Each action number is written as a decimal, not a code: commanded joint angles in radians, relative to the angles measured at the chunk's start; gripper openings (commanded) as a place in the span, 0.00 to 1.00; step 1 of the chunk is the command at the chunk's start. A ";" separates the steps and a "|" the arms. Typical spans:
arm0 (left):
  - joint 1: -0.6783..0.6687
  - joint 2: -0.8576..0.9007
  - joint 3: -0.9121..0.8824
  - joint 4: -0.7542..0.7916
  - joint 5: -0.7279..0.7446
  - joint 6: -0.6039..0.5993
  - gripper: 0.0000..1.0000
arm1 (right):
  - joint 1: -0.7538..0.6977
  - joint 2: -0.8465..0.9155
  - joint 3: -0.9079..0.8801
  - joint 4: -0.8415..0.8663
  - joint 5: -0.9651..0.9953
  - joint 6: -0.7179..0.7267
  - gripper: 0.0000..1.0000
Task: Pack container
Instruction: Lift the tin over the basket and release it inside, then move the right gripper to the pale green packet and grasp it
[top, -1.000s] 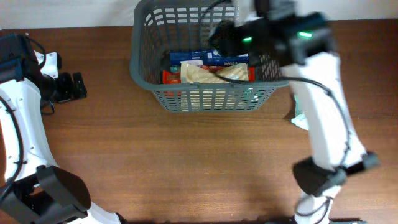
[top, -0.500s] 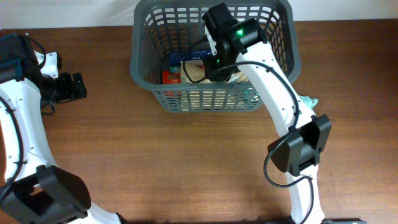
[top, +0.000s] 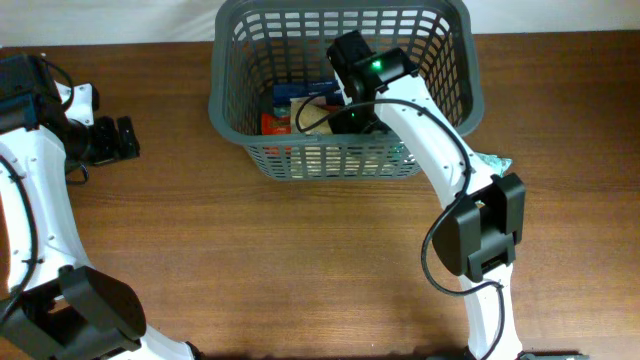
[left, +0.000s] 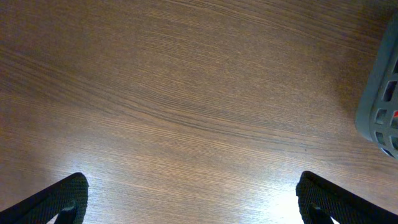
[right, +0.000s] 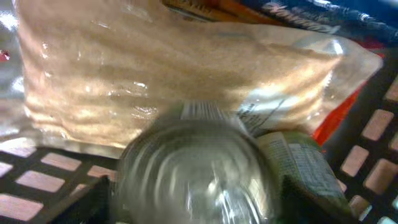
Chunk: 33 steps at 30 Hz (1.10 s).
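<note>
Overhead, you see the container (top: 225, 110) at the table's (top: 300, 260) far edge, the right gripper (top: 352, 118) down inside it and the left gripper (top: 120, 140) well apart. Left wrist: its fingers are spread wide. Right wrist: fingers flank a blurred tin can (right: 193, 168); you cannot tell whether they grip it.

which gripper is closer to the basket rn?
Right. The right gripper is down inside the basket, below its rim. The left gripper hangs over the table well off to the basket's left, outside it.
</note>
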 joint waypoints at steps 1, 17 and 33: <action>0.005 -0.018 -0.005 -0.001 0.011 -0.009 0.99 | -0.003 -0.084 0.119 -0.016 0.016 -0.014 0.93; 0.005 -0.018 -0.005 -0.001 0.011 -0.009 0.99 | -0.095 -0.303 0.655 -0.177 0.185 -0.015 0.99; 0.005 -0.018 -0.005 -0.001 0.011 -0.009 0.99 | -0.846 -0.364 0.043 -0.050 -0.254 0.075 0.99</action>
